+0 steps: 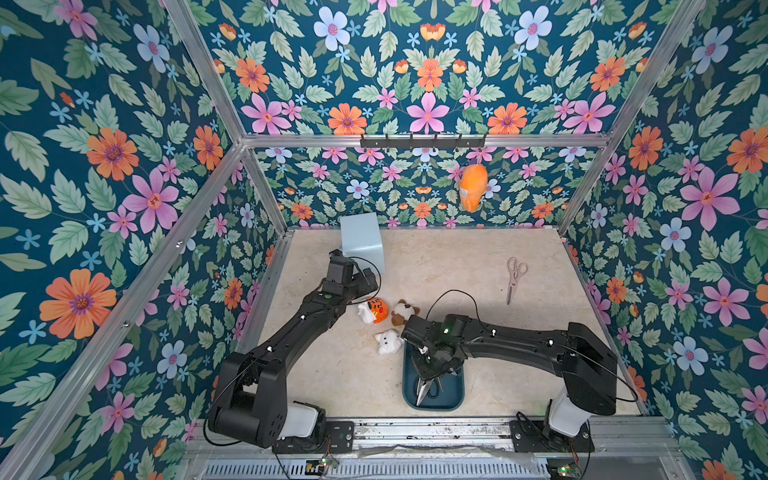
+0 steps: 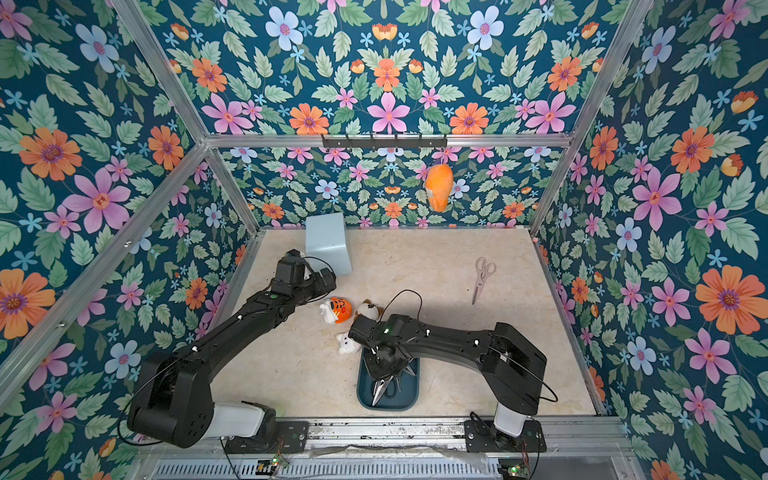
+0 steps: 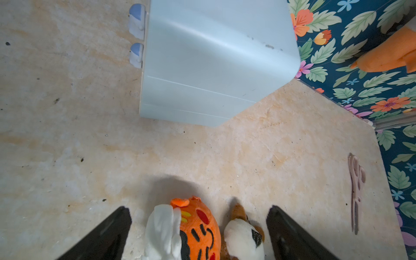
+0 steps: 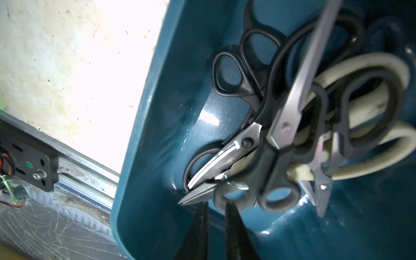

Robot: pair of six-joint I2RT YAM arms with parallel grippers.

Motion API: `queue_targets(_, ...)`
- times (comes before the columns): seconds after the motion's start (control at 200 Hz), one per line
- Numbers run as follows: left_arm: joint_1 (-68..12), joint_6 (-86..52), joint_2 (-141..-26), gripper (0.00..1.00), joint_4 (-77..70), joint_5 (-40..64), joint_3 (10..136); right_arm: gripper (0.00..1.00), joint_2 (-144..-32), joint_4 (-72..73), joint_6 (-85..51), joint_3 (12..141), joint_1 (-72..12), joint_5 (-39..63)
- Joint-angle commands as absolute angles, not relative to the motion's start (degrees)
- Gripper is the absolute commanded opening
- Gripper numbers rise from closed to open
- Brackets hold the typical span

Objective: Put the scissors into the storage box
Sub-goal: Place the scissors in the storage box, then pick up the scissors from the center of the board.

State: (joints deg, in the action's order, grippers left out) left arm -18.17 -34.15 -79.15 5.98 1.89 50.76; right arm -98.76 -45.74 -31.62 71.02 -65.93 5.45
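The storage box (image 1: 453, 401) (image 2: 405, 402) (image 4: 157, 157) is a dark teal tray near the front edge. Several scissors (image 4: 281, 135) (image 1: 428, 388) (image 2: 384, 388) are piled in it, mostly black-handled, one beige. My right gripper (image 4: 217, 203) (image 1: 430, 374) (image 2: 386, 376) hangs low over the pile. Its fingers stand a narrow gap apart, with tray floor showing between them and a black handle ring just past the tips. A pale pink pair (image 1: 515, 278) (image 2: 483, 278) (image 3: 356, 193) lies alone at the far right. My left gripper (image 3: 200, 209) (image 1: 368, 282) is wide open above the plush toys and holds nothing.
A pale blue cube box (image 1: 361, 241) (image 3: 213, 63) stands at the back left. An orange tiger plush (image 1: 374, 311), a brown-white dog plush (image 1: 403, 311) and a white plush (image 1: 388, 340) lie just behind the tray. An orange plush (image 1: 471, 187) hangs from the hook rail (image 1: 422, 141).
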Motion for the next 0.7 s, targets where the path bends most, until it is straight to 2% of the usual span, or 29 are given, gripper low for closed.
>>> queue_targets(0.0,-18.14,-34.10,-78.91,0.99,5.71,2.08,50.75,0.30,-98.11,-47.01,-31.73,72.01,-65.68,3.32)
queue_targets(0.155,-18.12,-33.77,-79.01,0.99,5.75,2.22,50.97,0.31,-95.65,-46.90,-32.23,72.80,-62.96,1.76)
queue_targets(0.34,-18.18,-33.44,-79.78,0.99,5.71,2.59,51.41,0.31,-91.47,-45.97,-33.99,73.58,-53.99,0.31)
queue_targets(0.695,-18.04,-35.06,-83.51,0.99,5.21,9.71,55.76,0.26,-94.45,-49.39,-34.79,78.88,-28.13,-4.73)
